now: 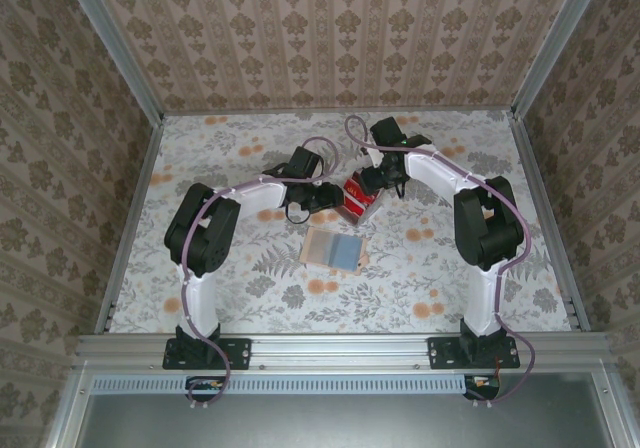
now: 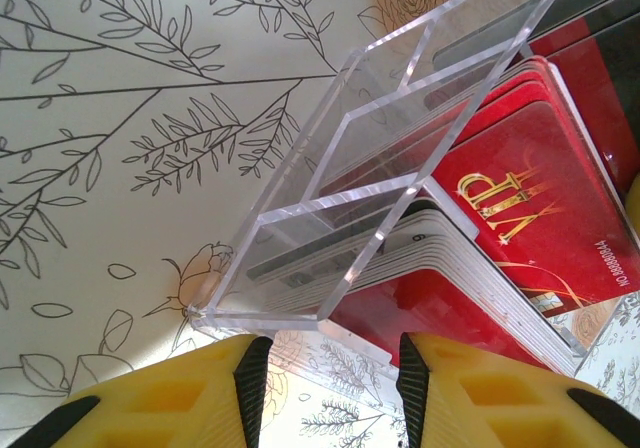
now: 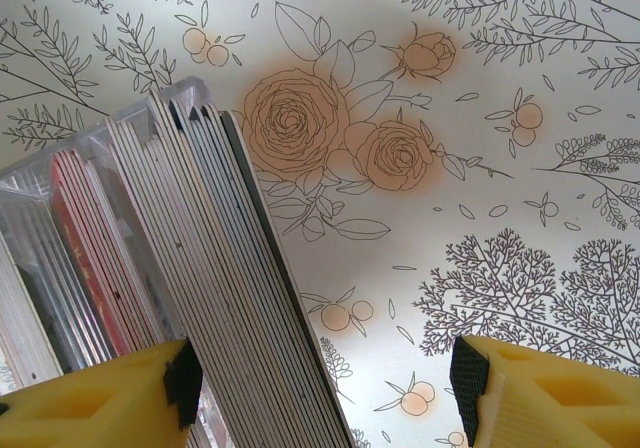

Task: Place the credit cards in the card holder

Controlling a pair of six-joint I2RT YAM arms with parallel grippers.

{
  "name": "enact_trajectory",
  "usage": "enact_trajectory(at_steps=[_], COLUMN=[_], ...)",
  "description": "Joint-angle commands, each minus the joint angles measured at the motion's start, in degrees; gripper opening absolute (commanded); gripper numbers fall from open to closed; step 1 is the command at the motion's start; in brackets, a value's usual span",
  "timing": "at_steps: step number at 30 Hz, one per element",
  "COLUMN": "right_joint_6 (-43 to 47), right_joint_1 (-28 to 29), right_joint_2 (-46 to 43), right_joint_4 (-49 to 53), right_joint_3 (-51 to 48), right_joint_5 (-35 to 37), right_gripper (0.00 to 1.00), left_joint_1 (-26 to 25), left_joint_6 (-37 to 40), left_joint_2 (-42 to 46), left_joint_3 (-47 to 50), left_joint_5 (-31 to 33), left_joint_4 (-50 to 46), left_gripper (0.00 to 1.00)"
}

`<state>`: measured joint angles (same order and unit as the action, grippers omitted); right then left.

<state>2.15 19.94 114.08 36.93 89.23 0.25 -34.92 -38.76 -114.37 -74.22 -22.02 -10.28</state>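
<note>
The credit cards stand packed on edge in a clear box on the flowered worktop. Most are glossy red with gold lettering, and a few dark ones stand at the far end. The tan card holder lies flat just on the near side of the clear box, close to it but apart, with a grey-blue patch on its upper face. The cards look light, thin, stiff and slick, and they sit so tightly together that picking out a single one will likely be the hard part. The best hold is probably a pinch across the flat faces at the upper edge that rises above the box wall. The box itself looks light enough to slide or tip if pulled, so it probably needs bracing. The card holder looks soft and likely to shift when a card is pushed in. The left fingers stand partly apart with nothing between them, and the corner of the clear box sits just ahead of the gap; whether they touch it cannot be told. The right fingers are spread wide and not closed on anything. One finger is over the box at the inner side of the thick outer stack and the other is well off over bare worktop.
</note>
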Motion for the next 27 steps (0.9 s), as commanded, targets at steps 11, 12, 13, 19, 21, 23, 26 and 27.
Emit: enact_trajectory(at_steps=[11, 12, 13, 19, 21, 23, 26, 27], right_joint_6=[-0.79, -0.88, -0.92, -1.1, -1.17, -1.16, -1.14, -1.13], right_joint_1=[-1.69, -1.66, -1.71, -1.76, -1.8, -1.76, -1.77, -1.77], right_joint_2=[-2.26, -2.49, -2.68, -3.26, -3.31, -3.28, -3.45, -3.57], right_joint_4=[1.67, 1.57, 1.54, 1.4, 1.31, 1.25, 1.16, 1.21], right_joint_3=[1.96, 1.87, 1.83, 1.57, 1.47, 1.38, 1.14, 1.07], right_joint_5=[2.77, 2.87, 2.79, 2.48, 2.14, 1.49, 1.06, 1.25], right_gripper=[0.68, 0.68, 0.68, 0.67, 0.67, 0.66, 0.64, 0.62], left_joint_1=[-0.33, -0.33, -0.26, -0.15, -0.15, -0.15, -0.15, -0.15], left_joint_6=[0.53, 0.64, 0.71, 0.62, 0.69, 0.62, 0.67, 0.56], left_joint_2=[-1.17, -1.21, -1.25, -1.37, -1.38, -1.38, -1.3, -1.21], left_joint_3=[1.94, 1.88, 1.88, 1.88, 1.87, 1.92, 2.04, 2.08], left_joint_5=[2.16, 2.15, 2.09, 1.76, 1.81, 1.74, 1.81, 1.81], left_joint_4=[-4.51, -4.57, -4.57, -4.39, -4.48, -4.48, -4.37, -4.35], left_gripper=[0.41, 0.41, 0.41, 0.41, 0.41, 0.41, 0.41, 0.41])
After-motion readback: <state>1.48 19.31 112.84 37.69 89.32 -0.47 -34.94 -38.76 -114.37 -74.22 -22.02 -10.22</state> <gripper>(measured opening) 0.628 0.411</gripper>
